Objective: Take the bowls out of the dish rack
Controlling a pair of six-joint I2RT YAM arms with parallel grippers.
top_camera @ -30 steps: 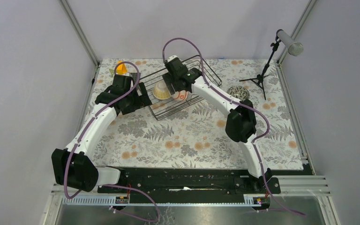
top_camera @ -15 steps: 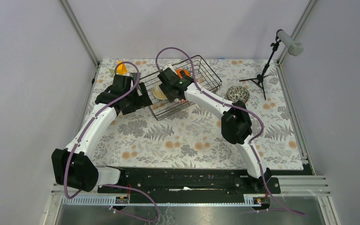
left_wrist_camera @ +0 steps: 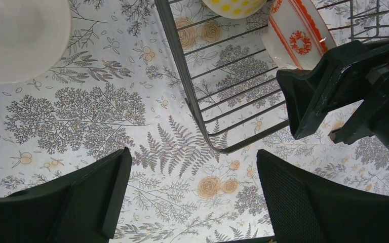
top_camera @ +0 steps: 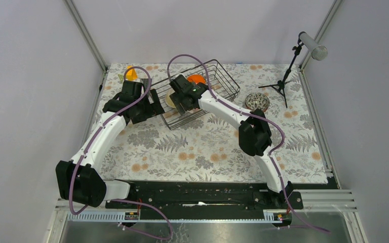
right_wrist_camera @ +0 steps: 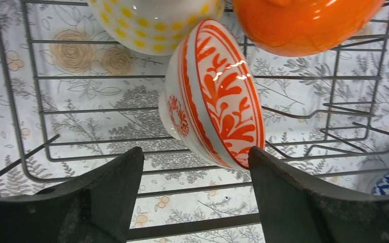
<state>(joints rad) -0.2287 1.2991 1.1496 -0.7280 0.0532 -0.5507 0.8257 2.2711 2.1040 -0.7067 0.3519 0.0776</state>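
Observation:
The dark wire dish rack lies at the back middle of the table. It holds an orange bowl, a cream bowl with yellow dots and a white bowl with red pattern standing on edge. My right gripper is open just above the red-patterned bowl, its fingers on either side of the bowl's lower edge, not touching. In the top view this gripper covers that bowl. My left gripper is open and empty over the cloth beside the rack's near left corner.
A dark speckled bowl sits on the cloth right of the rack. A white bowl sits left of the rack, under my left arm. A yellow block lies at the back left. A microphone stand is at the back right.
My right gripper has moved nearer across the rack, uncovering the orange bowl, and now hangs over the red-patterned bowl. The left arm has not moved.

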